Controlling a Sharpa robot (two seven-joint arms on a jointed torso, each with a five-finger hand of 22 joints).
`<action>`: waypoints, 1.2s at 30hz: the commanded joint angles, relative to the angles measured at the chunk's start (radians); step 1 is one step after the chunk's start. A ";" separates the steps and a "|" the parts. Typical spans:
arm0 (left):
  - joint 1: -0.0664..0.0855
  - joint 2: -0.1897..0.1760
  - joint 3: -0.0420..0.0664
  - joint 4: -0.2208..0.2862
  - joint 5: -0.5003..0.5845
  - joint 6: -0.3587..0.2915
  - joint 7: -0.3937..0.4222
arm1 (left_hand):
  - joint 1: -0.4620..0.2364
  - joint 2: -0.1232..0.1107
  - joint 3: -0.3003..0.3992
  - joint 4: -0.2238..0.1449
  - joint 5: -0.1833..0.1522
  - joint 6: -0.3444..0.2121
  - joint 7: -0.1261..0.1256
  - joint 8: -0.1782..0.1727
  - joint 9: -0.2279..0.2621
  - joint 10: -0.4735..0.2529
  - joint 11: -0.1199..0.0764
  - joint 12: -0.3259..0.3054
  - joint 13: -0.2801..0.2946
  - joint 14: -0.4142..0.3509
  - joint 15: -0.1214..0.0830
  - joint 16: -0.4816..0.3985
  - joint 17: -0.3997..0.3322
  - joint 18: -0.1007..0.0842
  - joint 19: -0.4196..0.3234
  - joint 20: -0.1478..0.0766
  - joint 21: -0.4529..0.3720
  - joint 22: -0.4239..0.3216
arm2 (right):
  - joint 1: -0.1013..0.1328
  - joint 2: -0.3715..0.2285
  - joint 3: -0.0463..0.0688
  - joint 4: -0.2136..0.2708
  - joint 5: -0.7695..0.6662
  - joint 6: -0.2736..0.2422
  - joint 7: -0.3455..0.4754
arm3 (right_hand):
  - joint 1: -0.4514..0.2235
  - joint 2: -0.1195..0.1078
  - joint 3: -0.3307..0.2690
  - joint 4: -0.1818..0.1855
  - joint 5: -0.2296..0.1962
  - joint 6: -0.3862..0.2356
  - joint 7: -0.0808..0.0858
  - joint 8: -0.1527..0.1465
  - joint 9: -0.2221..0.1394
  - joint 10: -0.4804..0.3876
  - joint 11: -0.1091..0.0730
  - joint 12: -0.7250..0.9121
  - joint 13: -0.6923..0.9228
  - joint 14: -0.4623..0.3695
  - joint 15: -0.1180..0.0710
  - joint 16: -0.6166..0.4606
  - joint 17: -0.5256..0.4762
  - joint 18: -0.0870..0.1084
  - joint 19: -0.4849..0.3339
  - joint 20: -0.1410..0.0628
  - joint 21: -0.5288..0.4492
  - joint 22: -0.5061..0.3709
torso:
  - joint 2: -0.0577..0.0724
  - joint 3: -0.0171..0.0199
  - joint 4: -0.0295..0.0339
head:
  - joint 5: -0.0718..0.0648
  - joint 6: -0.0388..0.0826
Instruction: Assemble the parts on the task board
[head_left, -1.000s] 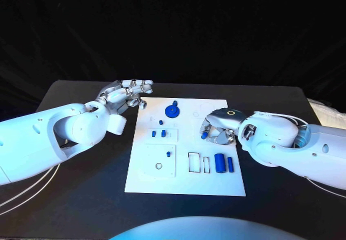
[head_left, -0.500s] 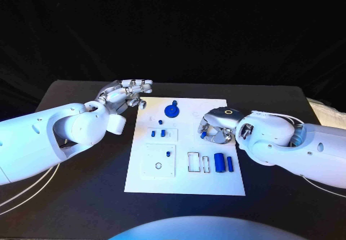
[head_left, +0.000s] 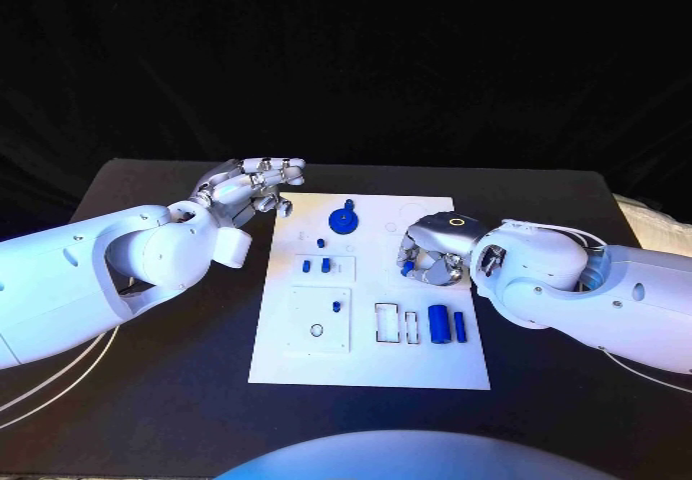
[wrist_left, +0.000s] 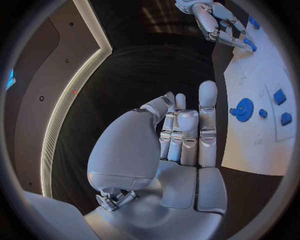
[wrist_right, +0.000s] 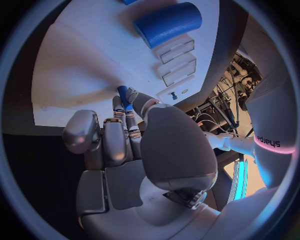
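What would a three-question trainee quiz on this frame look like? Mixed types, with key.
1. True or false: the left robot hand is holding a blue part.
2. Where does the blue gear lie? A) on the task board, towards its far end from the robot; B) on the board's near end; C) on the black table, off the board.
3. Fill in: the right robot hand pinches a small blue part over the board's ___ side (the robot's own).

Key: 1 false; 2 A; 3 right.
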 joint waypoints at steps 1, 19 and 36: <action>0.000 0.001 0.001 0.001 -0.004 0.020 0.004 | 0.009 0.004 -0.004 0.000 0.006 -0.006 0.002 0.006 -0.001 -0.010 0.000 0.003 0.001 -0.005 0.000 0.000 0.001 0.019 -0.007 0.000 0.003 0.001 | -0.002 -0.005 -0.001 0.012 -0.008 -0.033 0.007 | 0.017 0.019 0.012 -0.007 -0.005 0.008 0.001 0.003 0.006 0.035 -0.026 -0.004 0.004 0.044 -0.009 0.005 0.004 -0.008 0.008 0.000 0.006 0.005 | -0.001 0.0003 0.0000 | 0.003 -0.001; 0.000 0.005 0.000 -0.002 -0.004 0.021 0.003 | 0.010 0.005 -0.005 -0.001 0.006 -0.007 0.002 0.006 -0.002 -0.012 0.000 0.006 0.002 -0.005 0.000 0.003 0.004 0.018 -0.006 0.001 0.008 0.004 | 0.039 -0.036 0.004 0.145 0.118 -0.110 0.033 | 0.006 0.006 0.017 -0.015 0.005 0.001 0.009 -0.006 0.006 0.034 -0.020 -0.025 0.002 0.043 -0.004 0.004 0.002 -0.009 0.007 0.003 0.007 0.006 | -0.001 0.0000 -0.0011 | 0.010 0.002; -0.001 0.024 0.000 -0.011 -0.004 0.027 0.005 | 0.010 0.005 -0.006 -0.001 0.006 -0.007 0.002 0.006 -0.002 -0.012 0.000 0.007 0.002 -0.005 0.000 0.002 0.002 0.019 -0.007 0.001 0.006 0.003 | -0.053 0.186 -0.007 0.106 0.086 -0.052 0.054 | 0.004 0.003 0.023 -0.021 0.013 -0.009 0.013 -0.015 0.005 0.027 -0.015 -0.039 0.001 0.042 -0.001 0.003 -0.001 -0.008 0.003 0.006 0.005 0.001 | 0.000 -0.0047 0.0023 | 0.030 -0.007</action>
